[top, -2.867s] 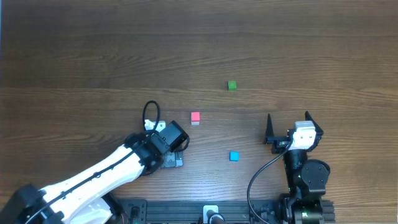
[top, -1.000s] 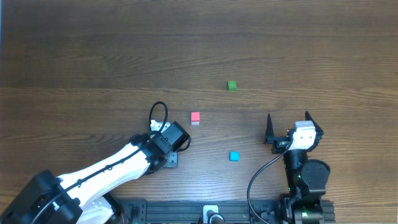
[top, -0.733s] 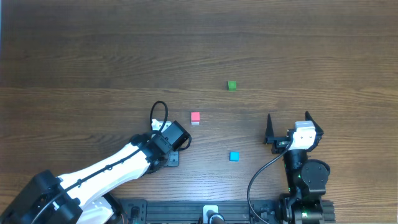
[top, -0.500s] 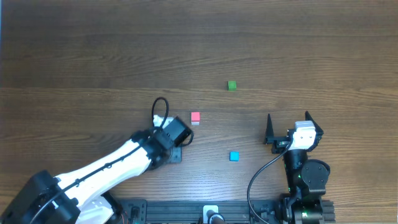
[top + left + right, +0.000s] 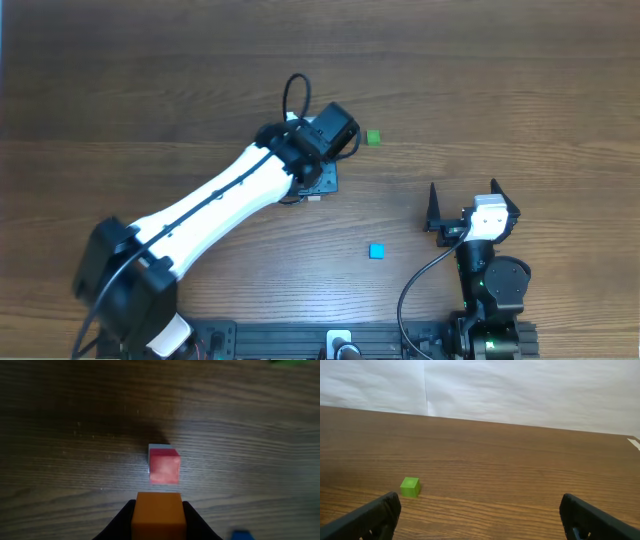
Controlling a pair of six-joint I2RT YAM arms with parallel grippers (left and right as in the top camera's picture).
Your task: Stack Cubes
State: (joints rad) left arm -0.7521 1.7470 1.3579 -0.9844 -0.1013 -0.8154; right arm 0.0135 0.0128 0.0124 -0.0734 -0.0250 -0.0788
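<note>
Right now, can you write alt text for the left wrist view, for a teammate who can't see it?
The left claw grips a small orange cube between its two dark fingers, with a small red cube stacked on a whitish one on the dark wooden table just beyond it. A blue cube peeks in at one corner.

Dark brown wood-grain worktop [image 5: 500, 60], smooth, with a low sheen. Orange cube [image 5: 157, 512], red cube [image 5: 165, 469], green cube [image 5: 410, 486] and blue cube [image 5: 376, 251], all smooth, matt and plastic-looking. Left arm [image 5: 220, 195] cased in glossy white plastic, with matt black fittings. Behind the worktop, a white backdrop [image 5: 520, 390], matt and faintly creased like cloth or paper.
</note>
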